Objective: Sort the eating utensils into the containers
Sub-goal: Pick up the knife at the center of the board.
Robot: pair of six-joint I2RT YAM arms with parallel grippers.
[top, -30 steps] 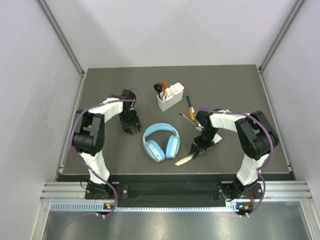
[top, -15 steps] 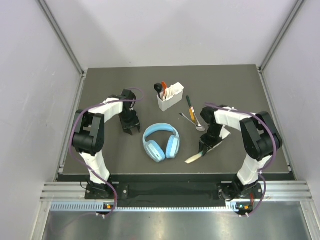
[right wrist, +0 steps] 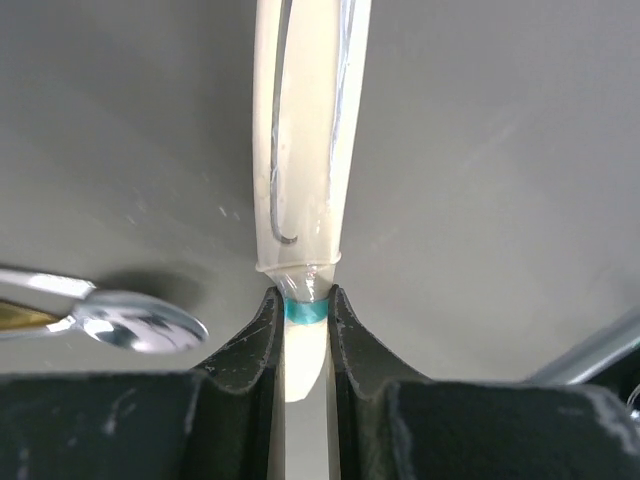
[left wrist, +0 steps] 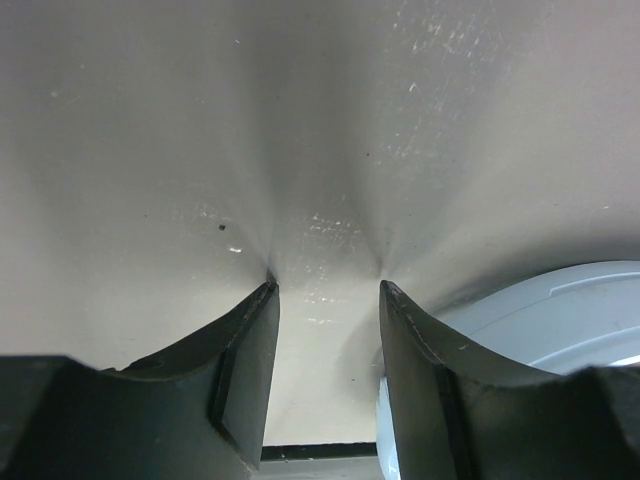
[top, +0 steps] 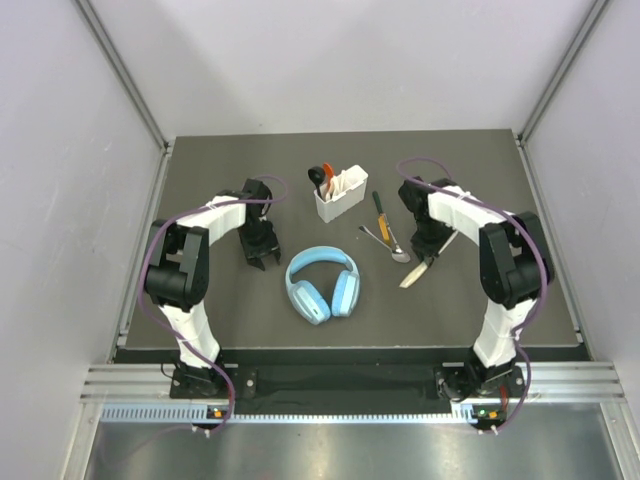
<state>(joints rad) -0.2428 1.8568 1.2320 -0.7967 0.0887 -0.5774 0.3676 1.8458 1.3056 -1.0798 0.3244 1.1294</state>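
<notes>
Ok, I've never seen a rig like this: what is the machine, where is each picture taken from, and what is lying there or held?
Two robot arms are bolted at the near edge of a dark table. The wide picture looks down from above and behind them; the other two come from wrist cameras, showing each arm's own fingers. On the table lie light-blue headphones, a metal spoon and a dark green and orange-yellow utensil; a white caddy holds an orange-red spoon and a black spoon. The left gripper is open and empty beside the headphones. The right gripper is shut on a cream utensil in a clear wrapper.
</notes>
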